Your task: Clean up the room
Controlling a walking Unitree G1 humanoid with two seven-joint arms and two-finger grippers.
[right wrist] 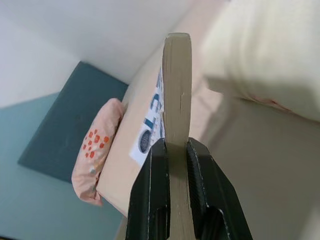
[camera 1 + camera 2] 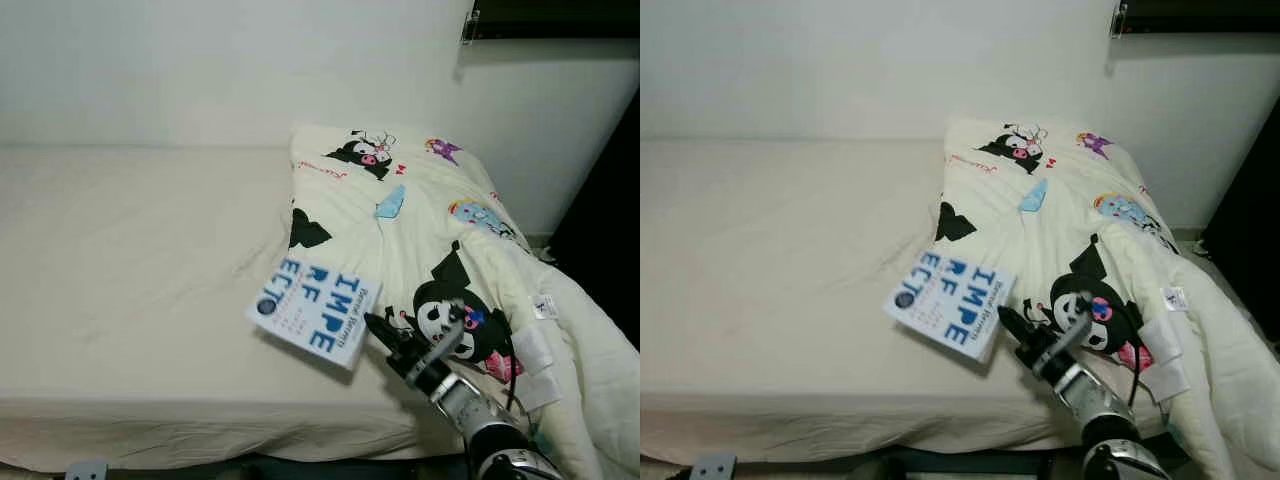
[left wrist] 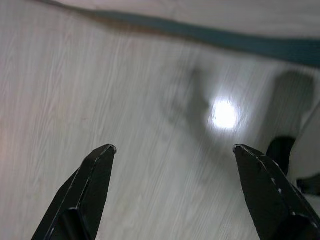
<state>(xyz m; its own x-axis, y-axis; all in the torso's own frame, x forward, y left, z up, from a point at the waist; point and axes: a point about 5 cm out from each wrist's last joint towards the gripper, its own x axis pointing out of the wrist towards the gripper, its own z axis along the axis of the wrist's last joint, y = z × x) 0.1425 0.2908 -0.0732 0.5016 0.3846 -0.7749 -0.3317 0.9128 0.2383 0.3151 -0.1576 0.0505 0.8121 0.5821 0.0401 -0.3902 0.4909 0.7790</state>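
Note:
A white book [image 2: 318,307] with blue letters on its cover hangs a little above the near part of the bed [image 2: 130,260]. My right gripper [image 2: 376,329] is shut on the book's right edge. In the right wrist view the book's page edge [image 1: 177,85] stands clamped between the two black fingers [image 1: 150,190]. My left gripper [image 3: 172,150] is open above a pale wood floor [image 3: 125,100], with nothing between its fingers.
A cream quilt [image 2: 440,240] printed with cartoon figures is heaped on the bed's right side and spills over its edge. A white wall stands behind the bed. A peach pillow with orange dots [image 1: 95,150] lies at the bed's far end, next to a dark teal panel [image 1: 70,125].

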